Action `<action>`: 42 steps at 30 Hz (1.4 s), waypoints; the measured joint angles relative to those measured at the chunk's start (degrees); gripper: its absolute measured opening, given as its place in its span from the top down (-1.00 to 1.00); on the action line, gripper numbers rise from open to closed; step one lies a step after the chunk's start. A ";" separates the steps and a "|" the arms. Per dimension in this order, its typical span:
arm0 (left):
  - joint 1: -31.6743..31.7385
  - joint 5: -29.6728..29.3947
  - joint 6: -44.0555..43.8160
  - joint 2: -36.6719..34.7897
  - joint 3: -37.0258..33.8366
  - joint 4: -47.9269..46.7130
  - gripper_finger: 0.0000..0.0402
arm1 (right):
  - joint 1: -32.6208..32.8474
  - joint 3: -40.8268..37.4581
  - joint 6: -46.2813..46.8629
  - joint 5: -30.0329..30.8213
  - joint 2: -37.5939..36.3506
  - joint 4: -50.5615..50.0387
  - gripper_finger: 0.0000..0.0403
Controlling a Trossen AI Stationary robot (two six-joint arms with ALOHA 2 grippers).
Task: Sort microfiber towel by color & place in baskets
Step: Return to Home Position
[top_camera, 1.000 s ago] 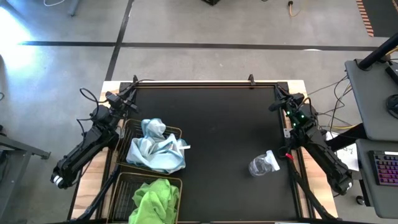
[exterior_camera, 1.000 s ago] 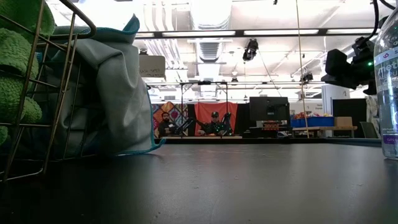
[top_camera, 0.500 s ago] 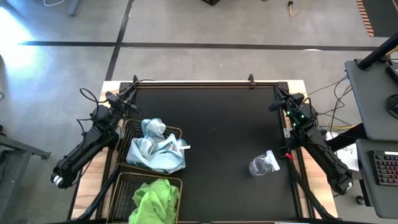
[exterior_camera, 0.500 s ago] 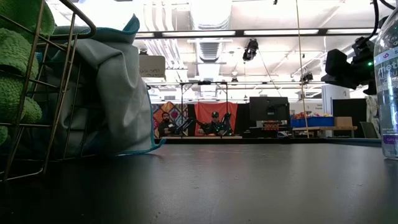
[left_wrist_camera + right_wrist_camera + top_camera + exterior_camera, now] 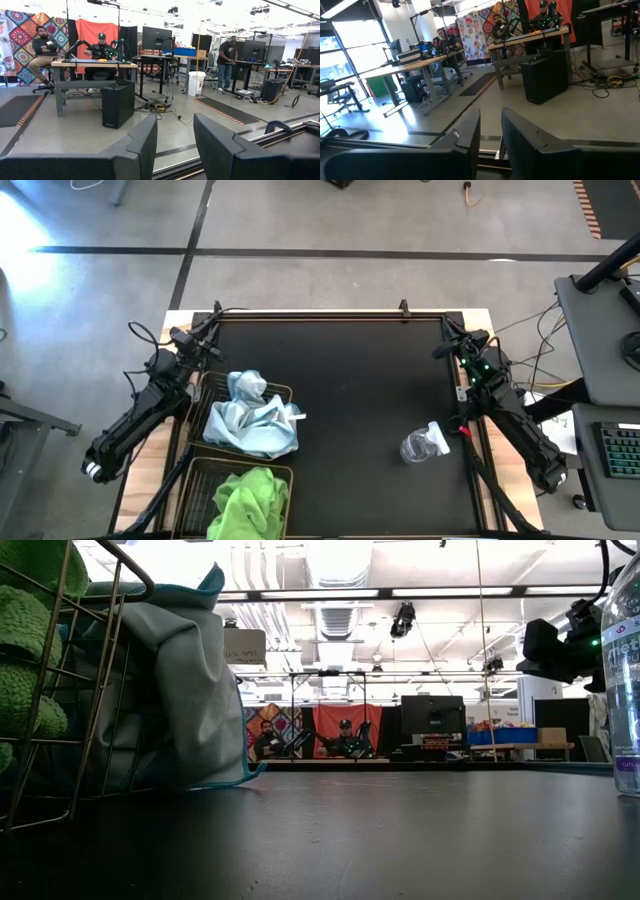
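Pale blue-white towels (image 5: 250,418) lie heaped in the farther wire basket (image 5: 203,395) on the table's left; one corner (image 5: 296,418) hangs over its right rim. Lime green towels (image 5: 248,498) fill the nearer basket (image 5: 198,480). In the low view the green towels (image 5: 25,640) and the blue ones (image 5: 185,690) show behind the mesh. My left gripper (image 5: 208,332) (image 5: 175,125) waits at the far left corner and my right gripper (image 5: 447,342) (image 5: 490,117) at the far right corner. Both are open by a narrow gap, point out over the far edge and touch nothing.
A clear plastic spray bottle (image 5: 425,443) stands on the table's right half, near my right arm; it shows at the low view's right edge (image 5: 625,670). The black table top (image 5: 360,380) between baskets and bottle is bare. People sit at desks far beyond the table.
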 joint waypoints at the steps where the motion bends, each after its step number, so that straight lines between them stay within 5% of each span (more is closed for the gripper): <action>1: 0.01 -0.01 0.00 0.00 0.00 0.00 0.43 | 0.00 0.00 0.00 -0.02 0.00 0.01 0.64; 12: 0.00 0.00 0.00 0.00 0.00 0.02 0.43 | 4.67 -0.01 0.00 -0.05 3.03 0.01 0.64; 42: 0.01 0.01 0.00 0.00 0.00 0.02 0.43 | 4.68 -0.02 0.00 -0.04 3.41 0.01 0.64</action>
